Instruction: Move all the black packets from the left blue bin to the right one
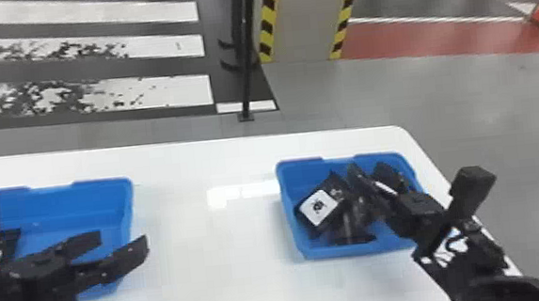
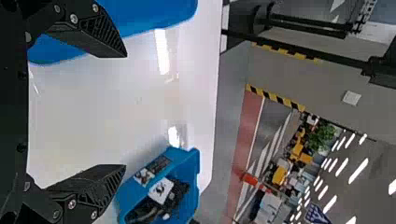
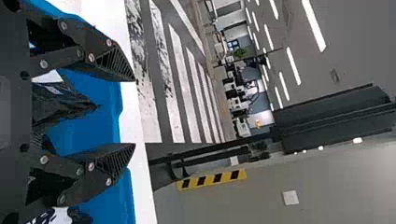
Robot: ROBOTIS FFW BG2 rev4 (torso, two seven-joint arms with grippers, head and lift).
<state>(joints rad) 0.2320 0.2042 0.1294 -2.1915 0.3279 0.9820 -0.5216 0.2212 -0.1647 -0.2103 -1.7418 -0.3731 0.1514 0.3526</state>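
My left gripper [image 1: 124, 237] is open over the right part of the left blue bin [image 1: 98, 192]. A black packet [image 1: 11, 239] lies at that bin's left side, partly hidden behind my left arm. Over the right blue bin [image 1: 309, 251], my right gripper [image 1: 367, 167] is open. Several black packets are heaped in this bin, one with a white label [image 1: 319, 207]. In the left wrist view, the left gripper [image 2: 125, 111] has nothing between its spread fingertips. The right wrist view has a black packet [image 3: 65, 103] beyond the parted fingers of the right gripper [image 3: 135, 112].
A white table [image 1: 208, 257] carries both bins, with a wide gap of tabletop between them. Beyond its far edge are a black pole [image 1: 245, 60] and a pillar [image 1: 305, 16] with yellow-black edges, both standing on the floor.
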